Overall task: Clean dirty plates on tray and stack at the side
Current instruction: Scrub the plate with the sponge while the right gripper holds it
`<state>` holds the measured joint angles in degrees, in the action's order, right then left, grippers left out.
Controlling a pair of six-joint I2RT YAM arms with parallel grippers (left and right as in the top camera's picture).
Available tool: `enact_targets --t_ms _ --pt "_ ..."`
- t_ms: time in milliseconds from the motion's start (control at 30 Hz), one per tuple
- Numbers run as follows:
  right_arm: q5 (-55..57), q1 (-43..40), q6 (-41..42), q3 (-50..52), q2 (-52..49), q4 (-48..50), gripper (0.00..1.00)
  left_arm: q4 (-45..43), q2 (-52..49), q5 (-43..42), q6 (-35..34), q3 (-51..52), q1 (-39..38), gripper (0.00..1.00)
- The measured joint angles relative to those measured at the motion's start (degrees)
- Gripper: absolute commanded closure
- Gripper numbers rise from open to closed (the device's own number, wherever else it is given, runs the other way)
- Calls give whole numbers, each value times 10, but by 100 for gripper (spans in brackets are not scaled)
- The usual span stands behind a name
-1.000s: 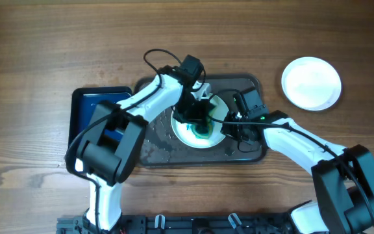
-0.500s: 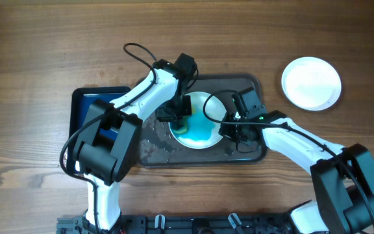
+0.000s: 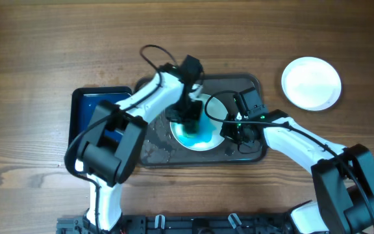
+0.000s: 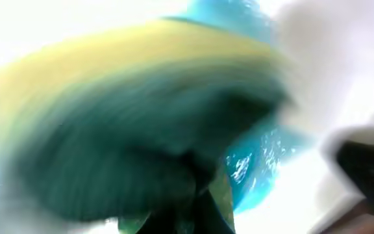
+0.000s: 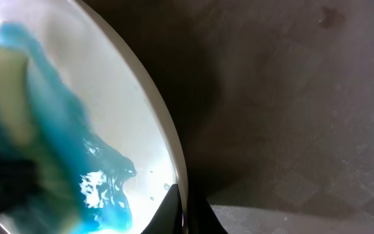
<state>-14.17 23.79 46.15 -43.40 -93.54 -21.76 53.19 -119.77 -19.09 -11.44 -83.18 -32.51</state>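
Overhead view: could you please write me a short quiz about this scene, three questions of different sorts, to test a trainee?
1. True or false: the plate on the grey tray is already plain white.
2. Where does the clean white plate lie? A: on the grey tray. B: on the table, to the right of the tray. C: under the smeared plate.
3. Fill in: the left pincer presses a ___ on the smeared plate, while the right pincer is shut on its rim.

Key: 1 false, it bears a blue-teal smear; 2 B; 3 sponge.
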Motion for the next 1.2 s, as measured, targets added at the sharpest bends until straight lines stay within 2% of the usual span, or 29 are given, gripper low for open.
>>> enact_targets --t_ms 67,133,200,333,533,700,933,1033,1200 --pt "0 0 0 0 0 0 95 -16 -4 -37 11 1 -15 96" --pt "1 0 0 0 0 0 96 -46 -14 -110 18 4 -44 96" --pt "3 0 0 0 0 -2 95 -63 -16 -137 22 7 -50 96" --pt "5 0 0 -2 0 -5 95 -74 -16 -138 -1 11 -38 96" --pt "5 2 0 -2 0 -1 95 -51 -16 -77 -79 9 15 96" --pt "5 3 0 -3 0 0 95 -8 -2 38 -113 -3 68 96" --pt "-18 12 0 -4 -1 6 95 75 3 151 -159 -12 76 96" --pt "-24 13 0 -4 -1 6 95 86 3 158 -139 -12 71 96" --pt "-14 9 -1 -3 -1 -12 95 78 3 117 -10 -8 44 96"
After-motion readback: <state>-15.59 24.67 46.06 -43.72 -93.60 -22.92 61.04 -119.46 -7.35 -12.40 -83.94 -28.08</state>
